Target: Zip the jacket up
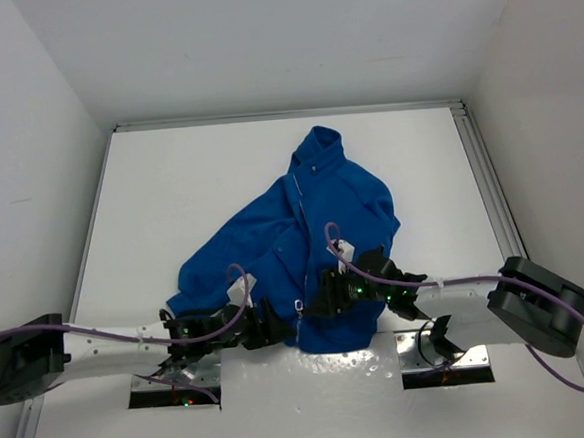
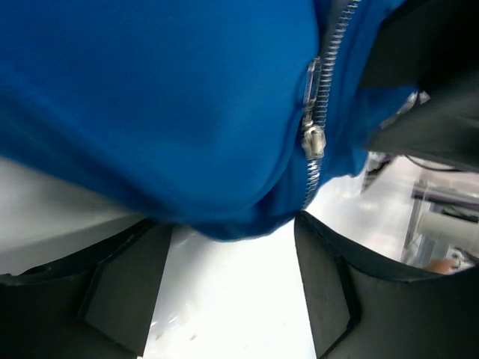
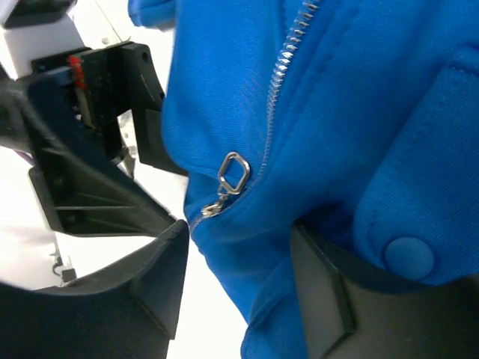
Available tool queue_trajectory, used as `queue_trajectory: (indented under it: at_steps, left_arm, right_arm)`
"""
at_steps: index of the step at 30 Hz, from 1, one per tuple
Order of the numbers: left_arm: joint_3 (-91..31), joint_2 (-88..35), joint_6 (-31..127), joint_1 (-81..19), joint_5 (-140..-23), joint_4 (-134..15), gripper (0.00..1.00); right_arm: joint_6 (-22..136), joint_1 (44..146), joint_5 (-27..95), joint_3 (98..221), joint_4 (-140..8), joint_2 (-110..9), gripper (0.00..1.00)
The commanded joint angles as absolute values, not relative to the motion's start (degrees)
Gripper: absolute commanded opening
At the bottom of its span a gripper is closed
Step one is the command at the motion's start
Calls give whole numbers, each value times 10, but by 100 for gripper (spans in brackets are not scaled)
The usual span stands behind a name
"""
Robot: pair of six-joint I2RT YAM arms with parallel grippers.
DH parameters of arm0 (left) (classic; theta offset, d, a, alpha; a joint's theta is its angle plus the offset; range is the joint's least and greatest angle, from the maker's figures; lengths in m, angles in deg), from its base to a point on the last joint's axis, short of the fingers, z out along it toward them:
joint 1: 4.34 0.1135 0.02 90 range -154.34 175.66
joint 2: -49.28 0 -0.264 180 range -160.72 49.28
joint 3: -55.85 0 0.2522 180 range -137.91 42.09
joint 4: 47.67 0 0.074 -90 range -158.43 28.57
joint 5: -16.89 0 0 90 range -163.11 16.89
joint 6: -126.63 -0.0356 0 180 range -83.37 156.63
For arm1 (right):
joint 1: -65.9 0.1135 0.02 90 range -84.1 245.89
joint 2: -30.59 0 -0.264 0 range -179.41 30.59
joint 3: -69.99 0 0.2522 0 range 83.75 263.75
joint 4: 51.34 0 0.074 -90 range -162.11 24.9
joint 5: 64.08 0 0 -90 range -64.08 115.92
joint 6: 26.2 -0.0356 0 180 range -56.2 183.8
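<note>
Lying spread on the white table (image 1: 189,186), the jacket (image 1: 342,215) has its collar (image 1: 319,142) toward the far edge and its hem at the near edge, just in front of the two arm bases. It sits slightly askew, the collar leaning right of the hem. The zipper (image 1: 296,241) runs down the front to the hem.

Both grippers are low at the hem, one on each side of the zipper's lower end and close to each other. The left gripper (image 2: 232,250) is open: its fingers (image 2: 123,288) stand wide apart with only bare table between them, and the hem lies just beyond their tips. The slider (image 2: 313,140) sits near the bottom of the zipper, a little above the hem edge, with closed teeth below it.

The right gripper (image 3: 239,250) is also open. Its fingers are spread, the hem fabric hangs between them without being clamped, and one finger is partly tucked under the cloth. The silver pull tab (image 3: 234,173) stands up from the fabric just beyond the fingertips. A blue snap button (image 3: 409,256) shows on the jacket beside that finger.
</note>
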State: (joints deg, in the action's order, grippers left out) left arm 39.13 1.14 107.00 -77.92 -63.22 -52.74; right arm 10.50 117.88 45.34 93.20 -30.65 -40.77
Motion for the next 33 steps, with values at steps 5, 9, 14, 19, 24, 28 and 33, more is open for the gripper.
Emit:
queue_trajectory:
  at_steps: [5,9,14,19,24,28,33]
  left_arm:
    - [441,-73,1073,-784,-643,-487,60]
    - [439,-66,1064,-784,-639,-481,60]
    - [431,-64,1048,-784,-641,-474,65]
    - [431,-75,1048,-784,-641,-460,59]
    - [431,-85,1061,-784,-621,-469,23]
    - [431,-64,1078,-784,-580,-539,0]
    - [433,-49,1088,-784,-556,-577,0]
  right_arm:
    - [120,1185,450,956,-298,-383,28]
    - [175,1199,423,984,-411,-319,27]
    - [227,1199,432,1032,-446,-359,31]
    - [257,1199,465,1112,-486,-448,42]
    - [255,1199,430,1145,-524,-506,46]
    - [232,1199,408,1107,-503,-497,52]
    - [199,1198,367,1053,-483,-475,55]
